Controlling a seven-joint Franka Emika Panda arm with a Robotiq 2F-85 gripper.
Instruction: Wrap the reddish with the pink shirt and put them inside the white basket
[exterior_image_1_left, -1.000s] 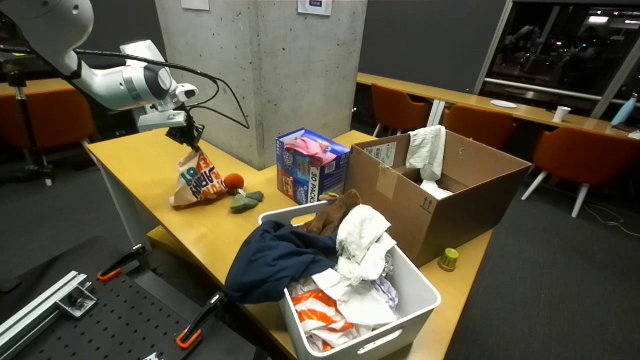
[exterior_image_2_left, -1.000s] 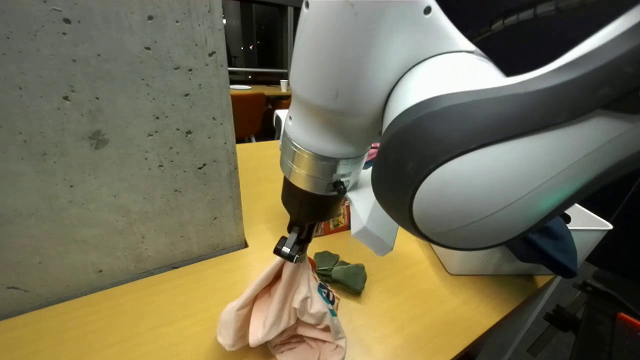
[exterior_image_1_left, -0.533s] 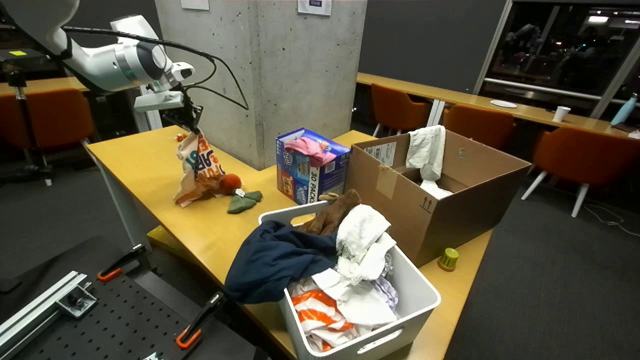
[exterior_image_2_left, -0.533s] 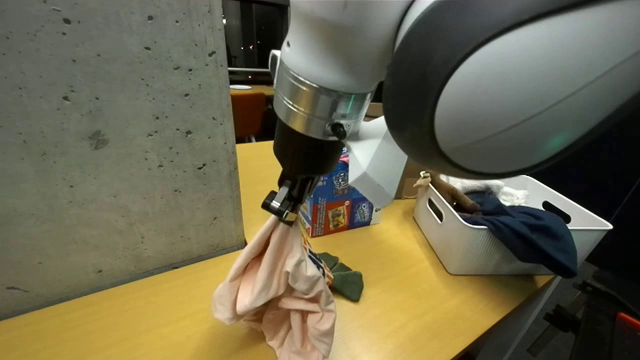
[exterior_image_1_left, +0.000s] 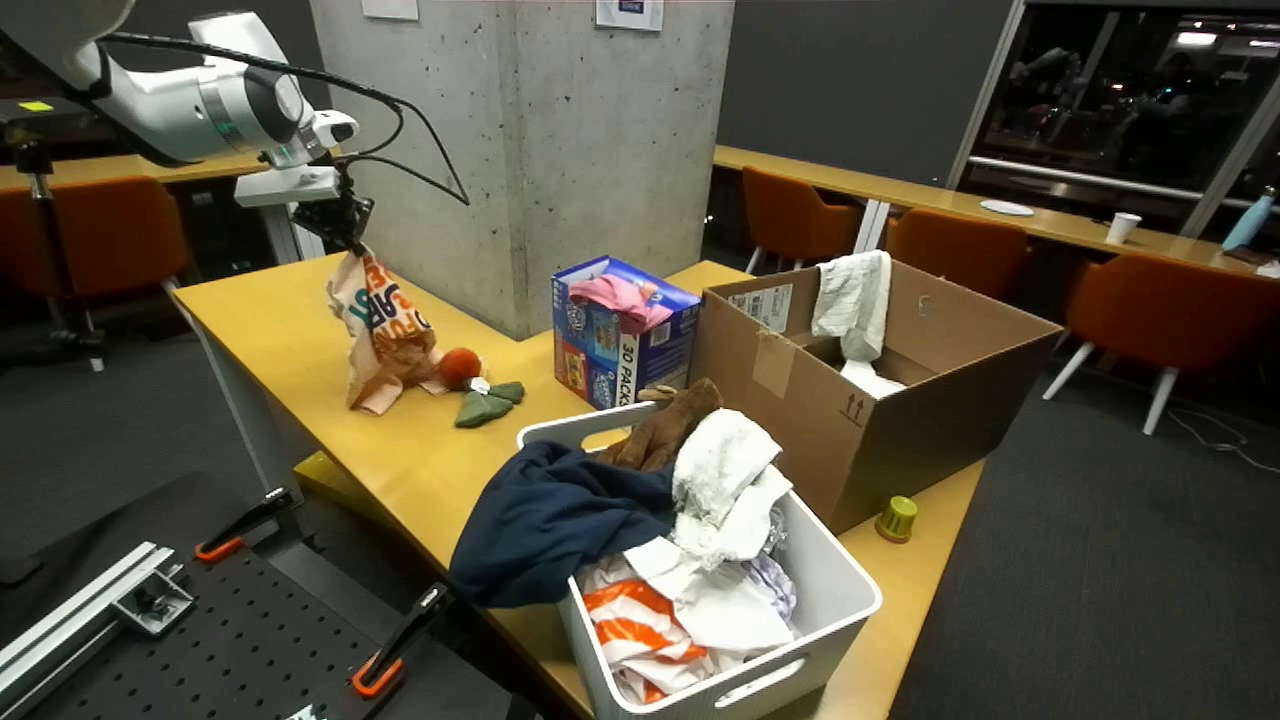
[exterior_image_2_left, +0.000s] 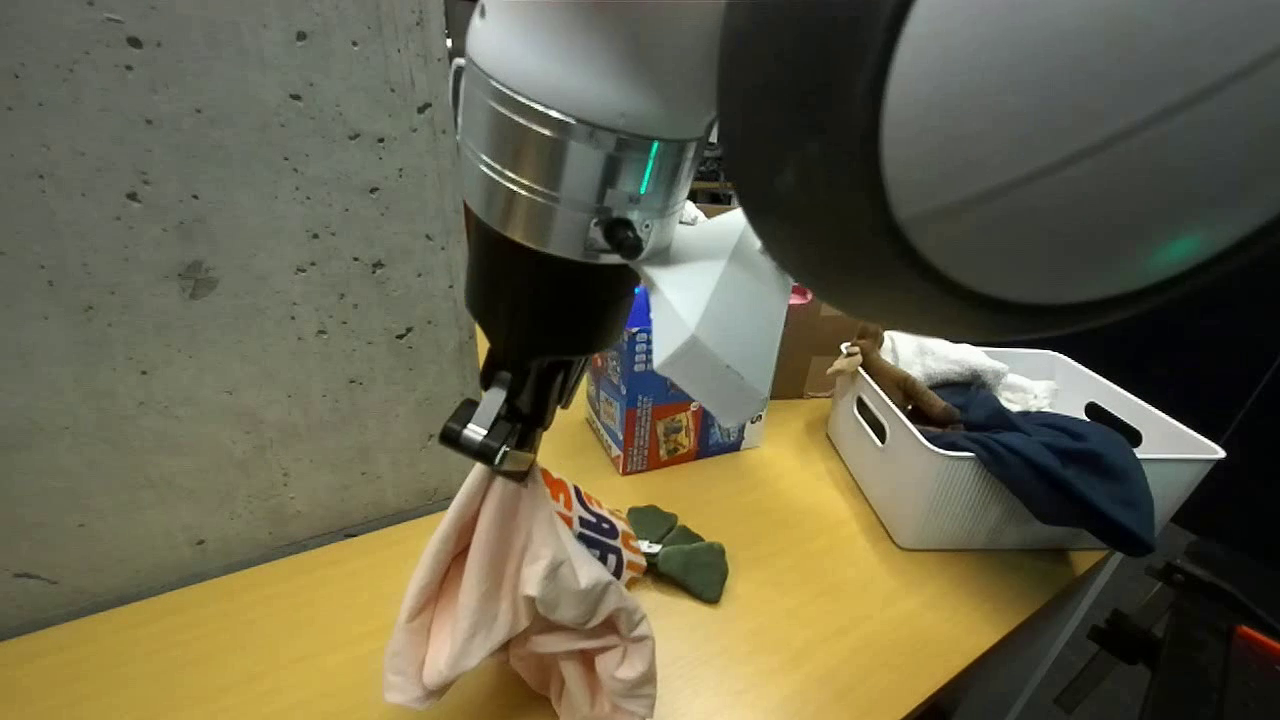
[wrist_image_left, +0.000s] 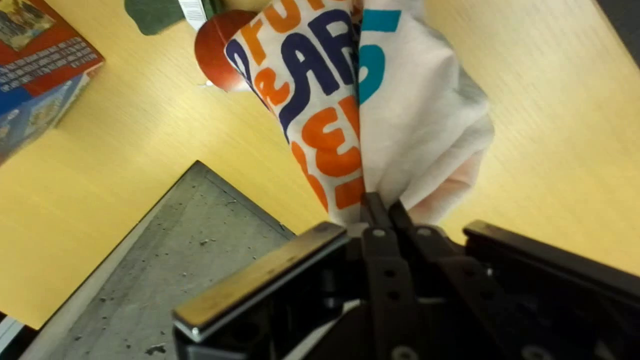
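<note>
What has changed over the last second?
The gripper rose and drew away from the white basket, pulling the pink shirt higher; the radish shifted slightly. Nothing was grasped or released: the gripper stays shut on the pink shirt. The white basket and cardboard box stayed put.

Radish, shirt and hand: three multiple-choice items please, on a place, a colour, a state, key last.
1. Where does the radish lie?
A white basket; B cardboard box; C table, by the shirt

2. What colour are its leaves?
A green; B pink; C blue

3. How is the hand?
A open; B shut on the shirt; C shut on the radish

1 C: its red body sits there in an exterior view.
2 A: they show green in both exterior views.
3 B: in the wrist view its closed fingers pinch the shirt.
</note>
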